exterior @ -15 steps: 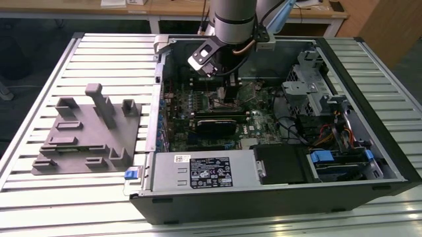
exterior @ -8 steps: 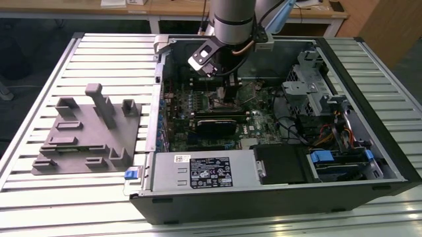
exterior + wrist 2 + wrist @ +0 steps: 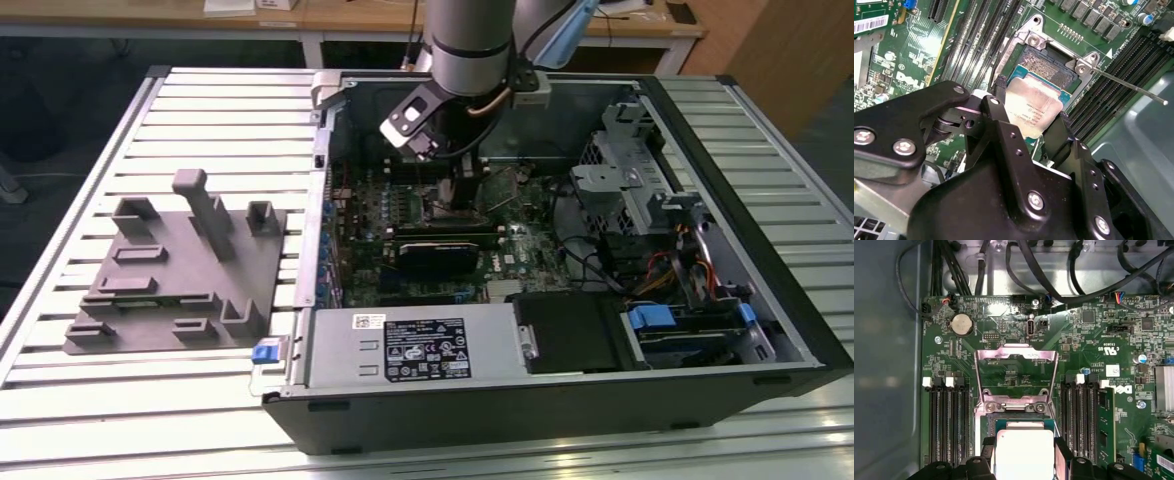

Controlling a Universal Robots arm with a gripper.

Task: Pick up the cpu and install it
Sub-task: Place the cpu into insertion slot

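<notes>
Grips the cpu (image 3: 1035, 114) edge-to-edge in the pincer (image 3: 1031, 104), poised just over the open socket (image 3: 1046, 62). Seems light, stiff, slick-topped, fragile underneath; calls for edge holds only, kept level.

hand (image 3: 1031, 106) w/ cpu (image 3: 1035, 111), over open socket (image 3: 1046, 64)
</notes>
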